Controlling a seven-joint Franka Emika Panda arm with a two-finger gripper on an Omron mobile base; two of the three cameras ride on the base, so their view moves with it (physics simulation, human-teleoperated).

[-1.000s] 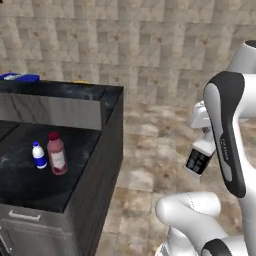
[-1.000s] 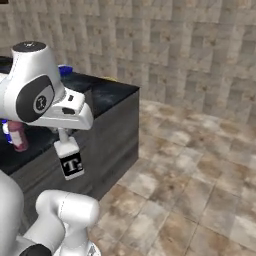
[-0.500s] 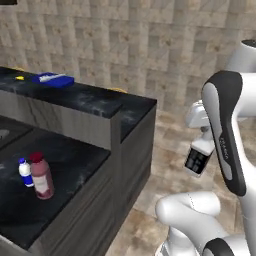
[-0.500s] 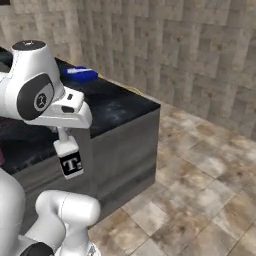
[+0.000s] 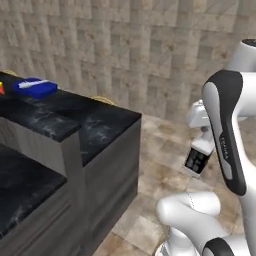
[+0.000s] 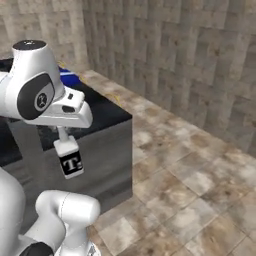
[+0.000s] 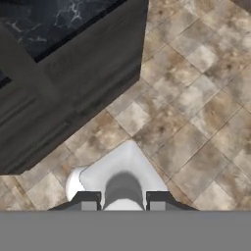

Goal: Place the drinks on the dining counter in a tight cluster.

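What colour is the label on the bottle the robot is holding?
Black with white marks on the square clear bottle, clearest in the right base view.

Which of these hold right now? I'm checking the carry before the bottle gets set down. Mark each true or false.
1. The tool is shut on the square clear bottle. True.
2. The bottle stands on the black counter. False: it hangs in the air over the tiled floor, beside the counter's end.
3. A blue item lies on the counter. True.
4. The bottle's label is blue. False: it is black with white print.
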